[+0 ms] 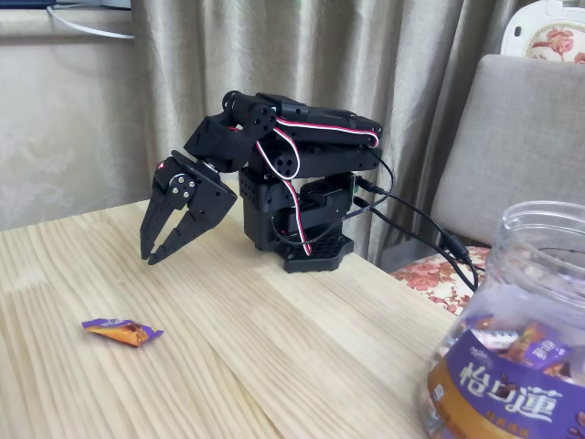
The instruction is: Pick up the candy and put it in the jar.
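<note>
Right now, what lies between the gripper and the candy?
Nothing: in the fixed view the gripper hangs above bare wooden table, and the candy lies lower left with no object between them.

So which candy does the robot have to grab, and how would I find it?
Look at the wooden table with the black robot arm on it. In front of its gripper, lower left in the fixed view, one candy lies flat on the bare wood. Its wrapper is purple with an orange-brown middle, and it lies alone, unlike the sweets inside the jar at the right.
</note>
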Controlling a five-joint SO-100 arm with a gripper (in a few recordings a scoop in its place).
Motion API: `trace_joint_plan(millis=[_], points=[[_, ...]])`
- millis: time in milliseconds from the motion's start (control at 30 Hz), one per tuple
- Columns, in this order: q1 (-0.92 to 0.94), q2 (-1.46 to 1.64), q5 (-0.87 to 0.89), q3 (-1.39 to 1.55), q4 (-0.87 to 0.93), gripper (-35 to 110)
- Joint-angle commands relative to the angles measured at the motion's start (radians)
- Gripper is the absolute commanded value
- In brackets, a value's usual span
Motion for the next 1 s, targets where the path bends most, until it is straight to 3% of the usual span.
trace_joint_plan(millis=[0,967], points=[[0.006,0.021,0.003,0.000,0.011,4],[0.015,0.021,0.014,0.000,0.011,4]])
